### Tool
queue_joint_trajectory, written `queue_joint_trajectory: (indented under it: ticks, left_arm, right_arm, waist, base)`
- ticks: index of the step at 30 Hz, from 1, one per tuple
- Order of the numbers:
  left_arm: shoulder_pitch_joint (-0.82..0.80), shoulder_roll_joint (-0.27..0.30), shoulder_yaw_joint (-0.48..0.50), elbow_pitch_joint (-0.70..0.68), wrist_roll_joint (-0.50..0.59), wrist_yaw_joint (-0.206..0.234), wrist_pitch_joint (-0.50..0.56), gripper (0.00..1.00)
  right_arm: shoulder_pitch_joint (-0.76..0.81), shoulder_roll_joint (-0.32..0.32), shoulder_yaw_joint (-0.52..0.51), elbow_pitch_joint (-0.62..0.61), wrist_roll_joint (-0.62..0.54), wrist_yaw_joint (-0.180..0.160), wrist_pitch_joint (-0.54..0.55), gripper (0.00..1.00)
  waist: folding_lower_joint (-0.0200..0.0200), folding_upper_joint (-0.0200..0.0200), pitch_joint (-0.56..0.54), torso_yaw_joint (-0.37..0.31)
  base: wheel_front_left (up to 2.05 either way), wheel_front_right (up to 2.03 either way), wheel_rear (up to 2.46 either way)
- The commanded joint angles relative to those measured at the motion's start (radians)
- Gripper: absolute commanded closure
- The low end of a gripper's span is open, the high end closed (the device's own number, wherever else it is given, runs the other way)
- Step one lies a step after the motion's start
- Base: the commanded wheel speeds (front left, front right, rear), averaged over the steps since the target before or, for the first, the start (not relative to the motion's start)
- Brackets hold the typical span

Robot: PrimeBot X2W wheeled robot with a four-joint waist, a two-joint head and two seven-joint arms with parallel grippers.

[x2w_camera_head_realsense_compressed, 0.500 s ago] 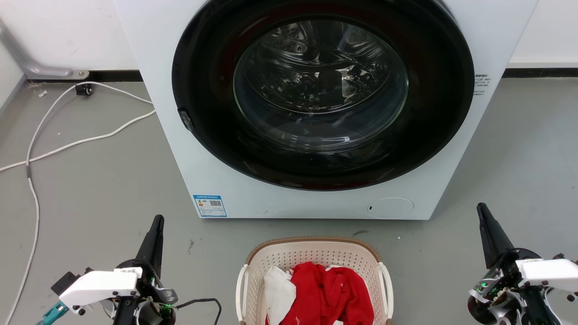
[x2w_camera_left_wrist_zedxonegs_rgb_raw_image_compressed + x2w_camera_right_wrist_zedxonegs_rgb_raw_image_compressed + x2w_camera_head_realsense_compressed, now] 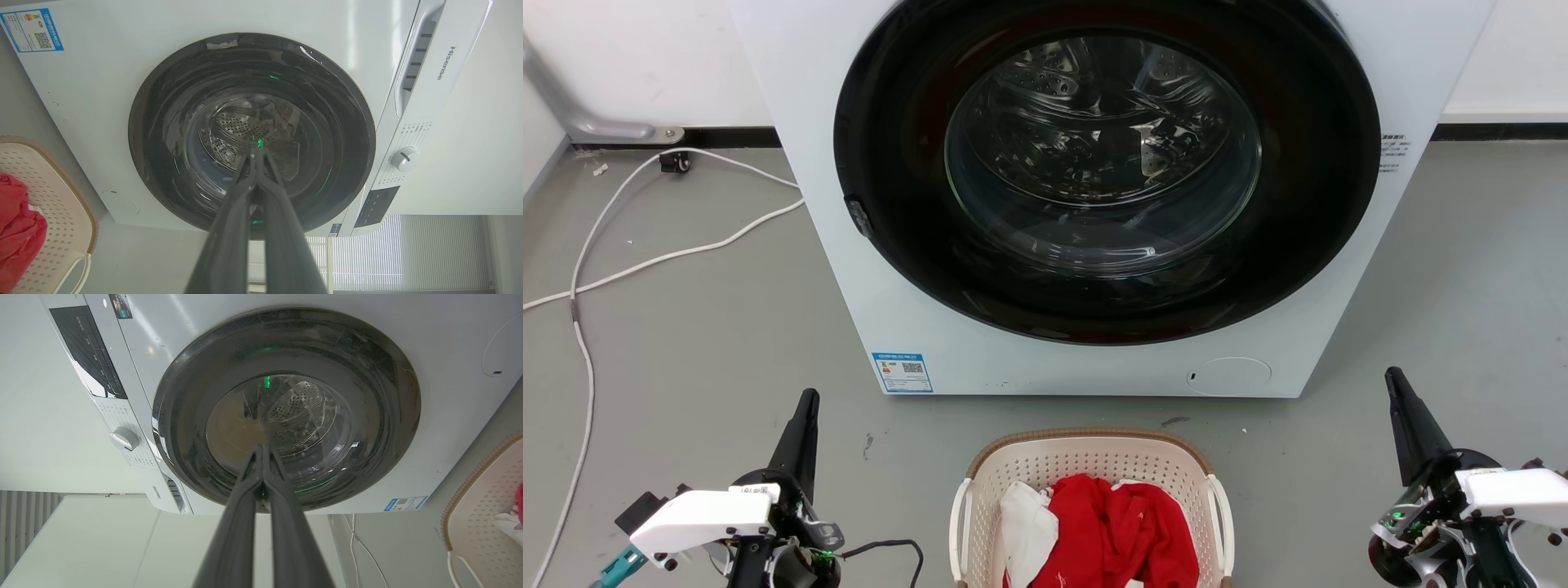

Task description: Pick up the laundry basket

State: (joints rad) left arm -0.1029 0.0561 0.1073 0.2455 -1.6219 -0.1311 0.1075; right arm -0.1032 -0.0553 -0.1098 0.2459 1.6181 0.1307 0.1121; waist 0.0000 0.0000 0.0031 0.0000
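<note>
— Where is the laundry basket (image 2: 1086, 459) from where you stand?

— On the grey floor (image 2: 703, 343), upright, just in front of the washing machine (image 2: 1094, 371), with a strip of bare floor between the two. It sits between the robot's two arms, well apart from both.

— Anything in it?

— Red clothes (image 2: 1119, 523) heaped in the middle, and a white cloth (image 2: 1025, 527) tucked against them on the robot's left. The brown rim curves round the far end, and a white handle (image 2: 956, 523) stands out on each side.

— And the left gripper (image 2: 808, 402)?

— Low, out to the left of the basket, pointing up towards the machine. Its two dark fingers lie pressed together with the tips meeting, and nothing is between them.

— The right gripper (image 2: 1396, 384)?

— The same on the other side: fingers closed tip to tip, gripping nothing, touching neither the basket nor the machine.

— What else is about?

— The machine's round door (image 2: 1103, 155) is closed, and the drum shows through the glass. There is a blue label (image 2: 902, 371) low on its front, and a white cable (image 2: 645, 261) trails over the floor on the left.
</note>
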Motion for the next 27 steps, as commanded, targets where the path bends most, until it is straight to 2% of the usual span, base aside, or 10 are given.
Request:
queue_joint_trajectory:
  ticks: [1,16,17,21,27]
  left_arm:
    - [-0.01,-0.001,0.003,0.001,0.007,-0.002,0.005,1.0]
    - [-0.011,-0.002,0.005,0.001,0.008,-0.002,0.005,1.0]
    - [0.0,-0.001,0.001,0.0,0.001,0.0,0.003,0.0]
    - [0.027,-0.008,-0.002,0.031,0.001,0.0,0.002,0.0]
    - [0.039,-0.008,-0.005,0.005,0.03,0.0,-0.03,0.0]
  right_arm:
    - [-0.011,0.004,-0.002,0.001,-0.005,0.0,0.002,1.0]
    - [-0.011,0.004,-0.003,0.001,-0.006,0.0,0.003,1.0]
    - [0.0,0.001,-0.001,0.0,0.0,0.0,0.0,0.0]
    - [0.027,0.004,0.002,0.03,0.0,0.0,-0.001,0.0]
    - [0.037,0.004,0.017,0.006,-0.013,0.0,-0.033,0.0]
  waist:
    - [0.0,0.0,0.0,0.0]
    - [0.0,0.0,0.0,0.0]
    - [0.0,0.0,0.0,0.0]
    - [0.0,0.0,0.0,0.0]
    - [0.0,0.0,-0.001,0.0]
  base:
    - [0.0,0.0,0.0]
    - [0.0,0.0,0.0]
    - [0.0,0.0,0.0]
    - [0.0,0.0,0.0]
    - [0.0,0.0,0.0]
